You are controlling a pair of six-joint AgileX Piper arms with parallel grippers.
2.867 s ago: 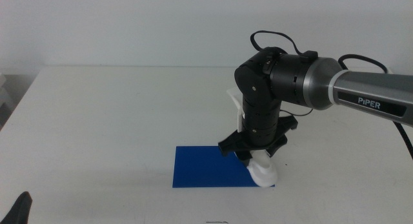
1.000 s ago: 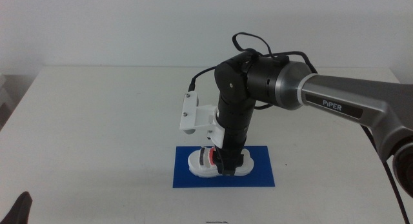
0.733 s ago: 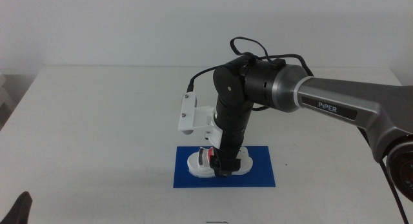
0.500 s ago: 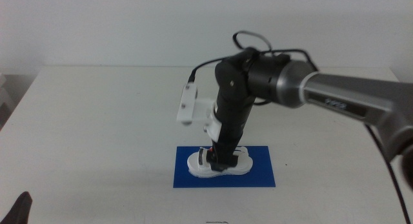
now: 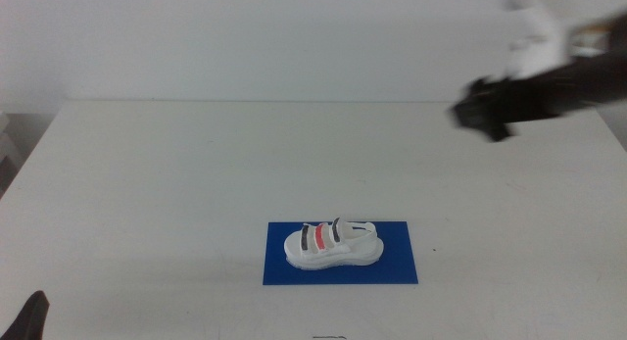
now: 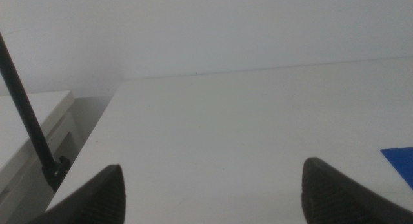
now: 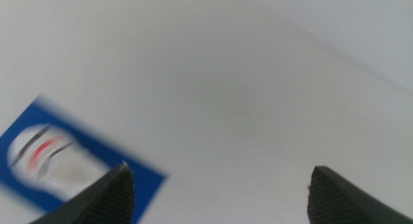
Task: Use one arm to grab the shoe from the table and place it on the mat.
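Now the shoe (image 5: 332, 244) sits upright on its sole on the mat (image 5: 402, 267), lying along the mat's length in the lower centre of the middle view, with blue showing on every side of it. Nothing touches it.

The right gripper (image 5: 487, 113) is a dark motion-blurred shape high at the upper right of that frame, well apart from the shoe. In its own wrist view the two jaws stand wide apart with only the white table (image 5: 176, 183) between them, and they hold nothing; the shoe (image 7: 48, 161) and mat (image 7: 145, 179) show blurred off to one side. The left gripper (image 6: 210, 188) waits at the lower left corner of the middle view, its jaws also spread wide and empty, with a sliver of the mat (image 6: 400, 161) at the edge of its picture.

Little looks likely to go wrong now. The placement appears complete. The main risk I can judge is the fast-swinging right arm: its blur suggests speed, and a sweep back low over the table could knock the light shoe off the mat. The shoe's chunky sole should keep it from tipping by itself.

Half a second earlier the right arm stood over the mat with its gripper down at the shoe. Since then it has let go and pulled away up and to the right, and the shoe has stayed where it was set.
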